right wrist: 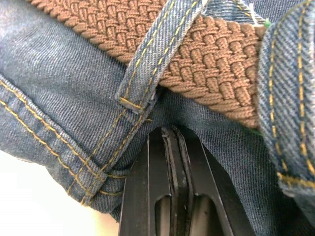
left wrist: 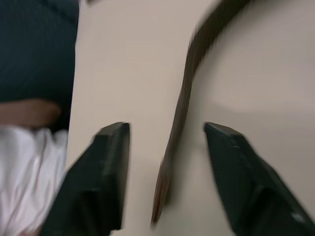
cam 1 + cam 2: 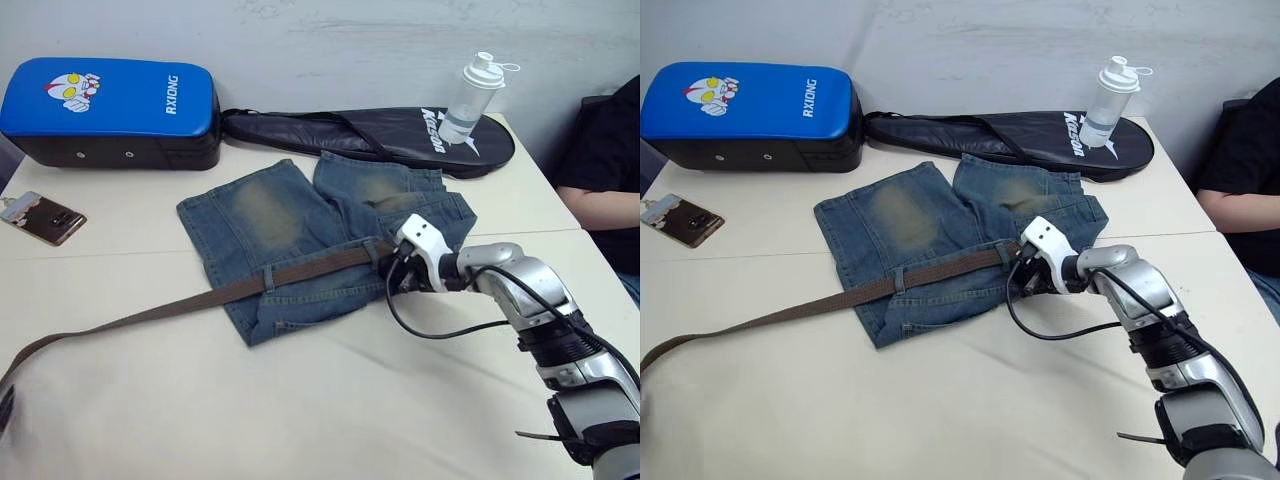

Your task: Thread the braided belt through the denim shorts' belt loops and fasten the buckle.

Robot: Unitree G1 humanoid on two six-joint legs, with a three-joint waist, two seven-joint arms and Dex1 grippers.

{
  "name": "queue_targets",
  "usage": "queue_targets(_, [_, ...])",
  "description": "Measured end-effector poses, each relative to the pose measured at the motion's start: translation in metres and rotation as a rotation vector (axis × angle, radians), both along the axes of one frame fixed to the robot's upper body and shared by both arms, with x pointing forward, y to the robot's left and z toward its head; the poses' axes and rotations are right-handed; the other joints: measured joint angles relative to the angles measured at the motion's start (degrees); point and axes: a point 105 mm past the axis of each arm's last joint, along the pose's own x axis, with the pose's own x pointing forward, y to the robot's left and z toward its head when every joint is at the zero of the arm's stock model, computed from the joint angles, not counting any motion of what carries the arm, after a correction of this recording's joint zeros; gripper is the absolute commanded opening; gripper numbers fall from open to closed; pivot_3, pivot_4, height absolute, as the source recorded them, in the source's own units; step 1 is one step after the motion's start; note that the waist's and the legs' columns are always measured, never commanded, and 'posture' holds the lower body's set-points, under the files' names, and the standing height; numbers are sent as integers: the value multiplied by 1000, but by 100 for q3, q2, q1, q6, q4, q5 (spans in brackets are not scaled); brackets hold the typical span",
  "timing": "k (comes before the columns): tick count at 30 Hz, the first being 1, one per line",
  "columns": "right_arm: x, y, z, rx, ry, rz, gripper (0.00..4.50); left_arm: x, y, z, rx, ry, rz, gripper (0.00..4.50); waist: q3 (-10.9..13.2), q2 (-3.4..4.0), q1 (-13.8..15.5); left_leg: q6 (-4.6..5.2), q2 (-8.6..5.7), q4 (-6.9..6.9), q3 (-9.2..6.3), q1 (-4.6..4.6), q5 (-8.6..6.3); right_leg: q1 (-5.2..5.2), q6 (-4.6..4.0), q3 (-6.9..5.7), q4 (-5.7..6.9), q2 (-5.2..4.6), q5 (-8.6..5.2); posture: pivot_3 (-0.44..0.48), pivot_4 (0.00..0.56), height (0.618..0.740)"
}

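Note:
The denim shorts [image 3: 270,215] lie flat mid-table, waistband toward me. The braided belt [image 3: 180,303] runs along the waistband under a belt loop [image 3: 268,280] and trails far left across the table. My right gripper [image 3: 392,280] is at the waistband's right end, shut, its tips pressed against the denim just below another belt loop [image 1: 147,59] with the belt [image 1: 206,69] passing under it. My left gripper [image 2: 166,129] is open over the belt's loose tail [image 2: 184,98], one finger on each side, near the table's left edge. The buckle is hidden.
A blue pad [image 3: 110,110] sits at the back left, with a black racket bag [image 3: 400,135] and a clear bottle [image 3: 472,95] behind the shorts. A phone [image 3: 45,217] lies at the left. A person [image 3: 610,150] sits at the right.

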Motion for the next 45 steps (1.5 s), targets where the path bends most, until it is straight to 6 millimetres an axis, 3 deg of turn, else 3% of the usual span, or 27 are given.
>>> queue_targets(1, [0,-3,2,10,13,-7,1843,7,-7,7,-30,-47,-39,4500,3,5,-2,0,0,0,0,-2,0,-1,0,-1,0,0,0,0,150,740])
queue_targets(2, [-2,-8,4,18,35,-12,2520,18,-22,18,-69,-108,-120,4500,9,15,5,0,-1,2,0,-8,0,-4,0,-2,-1,0,0,0,150,740])
queue_targets(3, [-2,-11,6,19,41,-13,2804,25,-32,23,-78,-131,-168,4500,13,21,9,1,-1,3,0,-9,0,-4,1,-2,-1,0,0,0,150,740])
queue_targets(5, [-6,-21,15,24,60,-7,3844,48,-74,41,-153,-189,-364,4500,22,36,35,1,-3,9,0,-15,0,-5,3,-6,-1,0,1,0,150,740])
queue_targets(6, [-7,-21,16,23,61,-7,4096,50,-77,42,-159,-191,-378,4500,25,41,38,2,-3,10,-1,-17,0,-5,3,-7,0,-1,2,0,150,740])
queue_targets(7, [-10,-28,21,12,68,-5,4439,66,-102,51,-222,-191,-491,4500,34,56,67,5,-4,16,-2,-21,2,-7,5,-9,4,0,2,0,150,740])
queue_targets(9, [-12,-28,27,17,65,7,4439,77,-130,60,-262,-184,-609,4500,37,62,75,7,-5,16,-1,-20,5,-7,7,-10,7,0,4,0,150,740])
queue_targets(12, [-14,-30,36,17,46,3,4439,105,-188,66,-347,-121,-835,4500,45,74,86,37,-10,19,2,-20,32,-6,10,-12,21,3,6,0,150,740])
queue_targets(13, [-14,-31,36,17,44,0,4439,108,-194,67,-356,-111,-857,4500,45,75,94,38,-10,20,1,-20,34,-5,10,-12,21,3,6,0,150,740])
queue_targets(15, [-15,-27,38,11,28,-1,4439,119,-227,63,-411,-54,-972,4500,45,74,98,39,-8,23,6,-22,42,-9,13,-9,27,12,7,0,150,740])
queue_targets(16, [-16,-27,38,11,27,0,4439,120,-232,63,-419,-45,-990,4500,45,74,76,38,-6,22,9,-21,43,-8,13,-7,26,17,7,0,150,740])
queue_targets(17, [-18,-34,36,12,31,-36,4439,128,-245,59,-452,-8,-1022,4500,45,78,113,32,-8,21,9,-17,47,-3,14,-11,25,18,7,0,150,740])
queue_targets(21, [-26,-29,34,46,67,-42,3339,140,-276,63,-504,14,-1112,3425,47,77,169,18,-7,31,5,-34,68,-12,16,-16,29,24,8,0,150,740])
queue_targets(22, [-34,-27,38,79,86,-35,2681,149,-288,62,-534,30,-1133,2813,47,77,183,23,-9,35,4,-35,70,-9,21,-16,29,24,11,0,150,740])
queue_targets(23, [-40,-30,43,103,85,-43,2366,159,-294,55,-567,62,-1117,2540,47,76,190,30,-12,41,3,-36,68,-5,28,-16,26,23,15,0,150,740])
queue_targets(28, [-46,-35,45,136,70,-101,139,169,-308,22,-588,241,-1087,528,49,74,161,31,-11,46,4,-35,69,-5,32,-12,27,26,18,0,150,740])
queue_targets(29, [-44,-34,46,145,54,-110,0,168,-310,18,-588,262,-1087,30,49,74,162,30,-11,46,4,-35,69,-5,32,-12,27,26,18,0,150,740])
queue_targets(33, [-32,-25,33,170,-40,-178,0,178,-313,-5,-552,360,-1019,30,47,70,186,27,-13,48,5,-37,73,-6,32,-12,30,28,18,0,150,740])
queue_targets(38, [-16,-24,25,174,-144,-267,0,184,-317,-8,-535,364,-1002,30,47,71,184,30,-14,58,7,-37,74,-3,35,-11,34,27,20,0,150,740])
queue_targets(41, [10,-55,23,130,-285,-485,0,184,-319,-8,-534,360,-1002,30,46,70,206,29,-15,65,7,-37,74,-1,36,-11,37,27,20,0,150,740])
queue_targets(45, [24,-92,11,55,-336,-669,0,184,-320,-8,-534,357,-1004,30,46,70,232,29,-13,67,9,-37,75,-1,36,-9,37,28,20,0,150,740])
